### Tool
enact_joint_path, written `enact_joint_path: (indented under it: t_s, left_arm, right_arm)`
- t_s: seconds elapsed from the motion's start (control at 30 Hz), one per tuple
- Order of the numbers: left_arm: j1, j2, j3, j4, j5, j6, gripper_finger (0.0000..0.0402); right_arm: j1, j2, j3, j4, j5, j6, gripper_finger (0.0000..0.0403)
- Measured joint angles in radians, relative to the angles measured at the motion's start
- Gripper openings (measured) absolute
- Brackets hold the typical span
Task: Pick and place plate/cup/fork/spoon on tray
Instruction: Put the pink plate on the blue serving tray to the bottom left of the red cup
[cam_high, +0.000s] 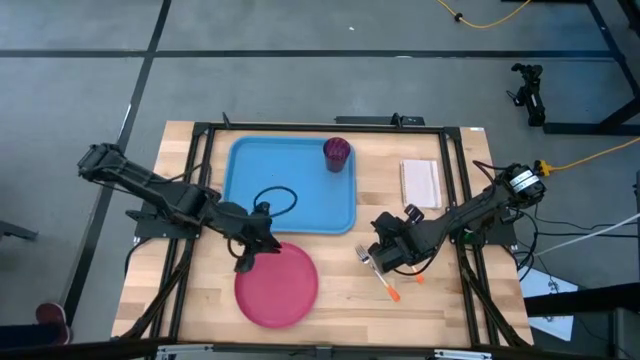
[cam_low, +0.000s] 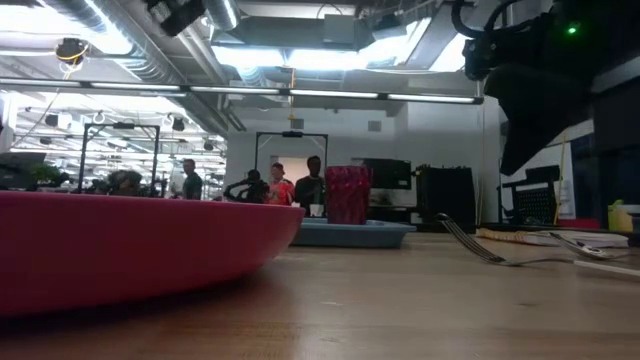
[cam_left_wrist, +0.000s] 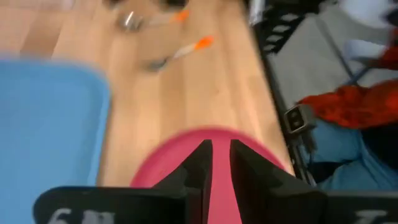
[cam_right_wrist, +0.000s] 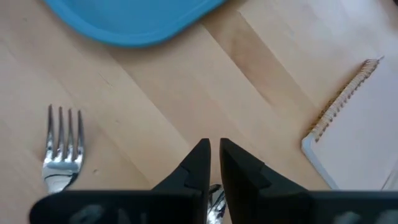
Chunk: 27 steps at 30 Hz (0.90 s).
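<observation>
The pink-red plate (cam_high: 277, 285) lies on the table just near of the light-blue tray (cam_high: 290, 185) and fills the left of the low view (cam_low: 120, 245). My left gripper (cam_high: 245, 258) is nearly shut, well above the plate's far-left rim. The maroon cup (cam_high: 337, 153) stands upright in the tray's far right corner. The fork (cam_right_wrist: 62, 155) and the spoon (cam_high: 392, 290), both with orange handle ends, lie flat on the table right of the plate. My right gripper (cam_high: 378, 255) is shut and empty, above the table over their silver ends. My left gripper has nothing between its two fingers, above the plate's far-left edge. The fingers come slanting down from the table's left. The plate spreads out beyond the fingers; that edge is not lifted off the table.
A small white pad (cam_high: 420, 183) lies right of the tray. A black cable loop (cam_high: 275, 197) hangs above the tray near my left gripper. Bare wood shows near of the utensils. People stand in the room beyond the table (cam_low: 290, 185).
</observation>
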Motion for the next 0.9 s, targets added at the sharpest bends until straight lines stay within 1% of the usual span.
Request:
enact_joint_path:
  t_s: [0.07, 0.2, 0.33, 0.43, 0.53, 0.7, 0.9]
  left_arm:
    - [-0.011, 0.024, 0.033, -0.106, -0.026, -0.147, 0.0050]
    - [-0.025, 0.070, 0.058, -0.344, -0.021, -0.390, 0.0050]
    - [-0.023, 0.111, 0.058, -0.535, -0.024, -0.566, 0.0050]
    - [-0.024, 0.139, 0.058, -0.560, -0.029, -0.591, 0.0055]
    - [-0.024, 0.147, 0.058, -0.547, -0.032, -0.564, 0.0064]
    - [-0.019, 0.151, 0.059, -0.542, -0.081, -0.546, 0.0084]
    - [-0.019, 0.153, 0.054, -0.563, -0.109, -0.548, 0.0112]
  right_arm:
    - [0.000, 0.000, 0.000, 0.006, -0.007, 0.001, 0.0042]
    - [0.000, 0.000, 0.000, 0.008, -0.009, -0.001, 0.0042]
    - [0.000, 0.000, 0.000, 0.009, -0.009, -0.001, 0.0042]
    - [0.000, 0.000, 0.000, 0.012, -0.010, -0.001, 0.0042]
    - [0.000, 0.000, 0.000, 0.018, -0.010, -0.004, 0.0042]
    - [0.000, 0.000, 0.000, 0.029, -0.005, -0.055, 0.0042]
    - [0.000, 0.000, 0.000, 0.030, -0.004, -0.055, 0.0042]
